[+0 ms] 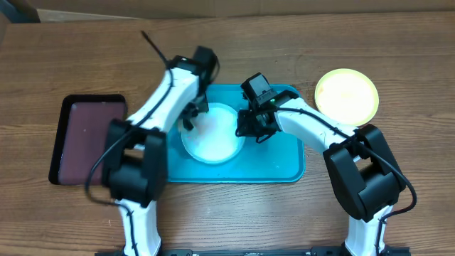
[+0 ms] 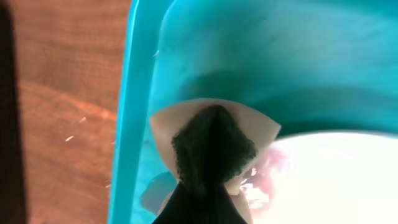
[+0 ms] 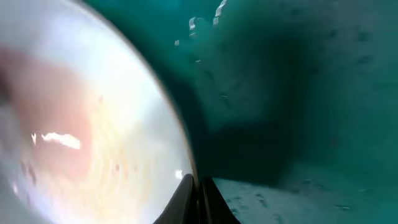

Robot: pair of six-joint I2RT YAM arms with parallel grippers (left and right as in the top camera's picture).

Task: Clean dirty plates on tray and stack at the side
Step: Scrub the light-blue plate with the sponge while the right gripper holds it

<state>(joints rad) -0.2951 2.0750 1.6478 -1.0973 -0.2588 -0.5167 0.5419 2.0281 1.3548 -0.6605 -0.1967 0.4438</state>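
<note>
Left gripper (image 1: 190,117) is down at the left edge of the plate in the tray (image 1: 212,135), and its jaws are clamped tight on a beige and dark green scouring pad. From the left wrist camera the pad fans out like a wedge behind its own dark green, rough side (image 2: 211,146). It sits low over the tray floor, just inside the turquoise tray (image 1: 284,167) wall, with the plate's white face glowing right beside it. And look there, a faint reddish smear (image 2: 270,163) on the plate, right next to the pad!

Over to the right gripper (image 1: 254,126), which is on the opposite side of the same plate, low inside the tray. Its two fingers (image 3: 185,200) are pressed together, nothing but a thin dark line between them. The tips sit right at the plate's rim. Whether they nip that rim or only rest against it, the view is too close and too blurred to say. A pinkish tint spreads across the plate's face in that view.

So one pale-rimmed plate lies in the middle of the turquoise tray, an arm on each side of it. The lime-green plate (image 1: 346,94) rests on the wooden table (image 1: 85,57), just beyond the tray's far right corner. Off to the left, well apart, lies a dark maroon tray (image 1: 89,139).
</note>
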